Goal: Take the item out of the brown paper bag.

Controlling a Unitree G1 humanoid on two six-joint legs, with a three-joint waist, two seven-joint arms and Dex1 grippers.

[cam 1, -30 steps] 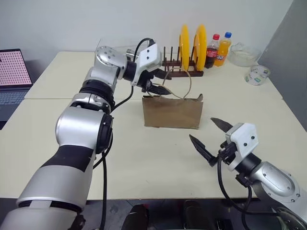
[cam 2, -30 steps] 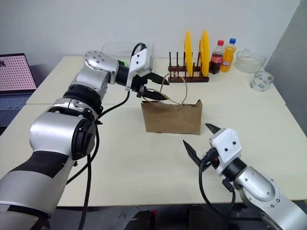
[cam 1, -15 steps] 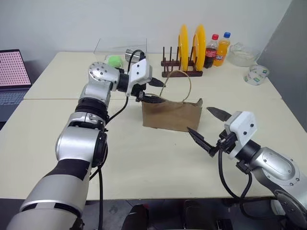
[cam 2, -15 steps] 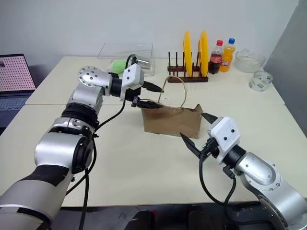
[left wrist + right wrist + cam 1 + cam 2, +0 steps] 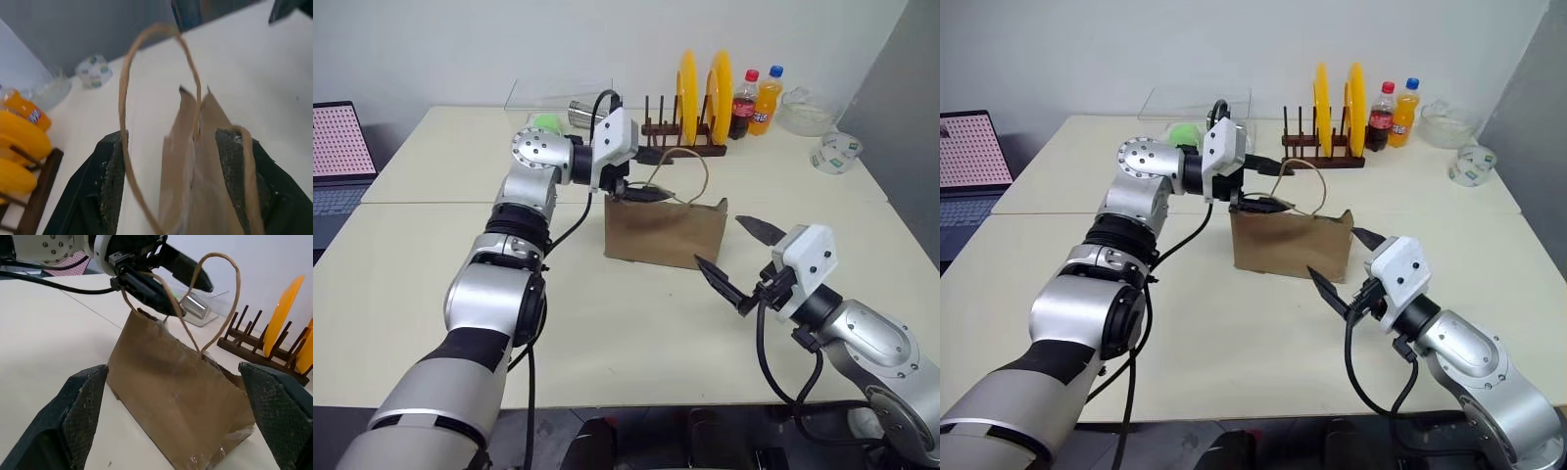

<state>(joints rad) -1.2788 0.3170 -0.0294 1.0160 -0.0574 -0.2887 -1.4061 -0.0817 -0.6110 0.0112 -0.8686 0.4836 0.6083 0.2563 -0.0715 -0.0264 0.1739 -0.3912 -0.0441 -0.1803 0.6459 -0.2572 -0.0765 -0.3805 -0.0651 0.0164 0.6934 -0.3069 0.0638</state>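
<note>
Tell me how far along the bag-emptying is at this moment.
Done: nothing has come out; the brown paper bag stands upright on the table with no item visible. In hand: the left gripper is at the bag's top edge, fingers apart, with a cord handle looping between them. The right gripper waits open beside the bag, not touching it. Left: opening the bag and lifting the item out.

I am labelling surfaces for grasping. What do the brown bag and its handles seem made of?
The creased brown paper bag looks like matte kraft paper: dull, with fold lines and a ragged top edge. Its thin tan looped handles look like twisted cord, probably paper, holding a springy arch.
</note>
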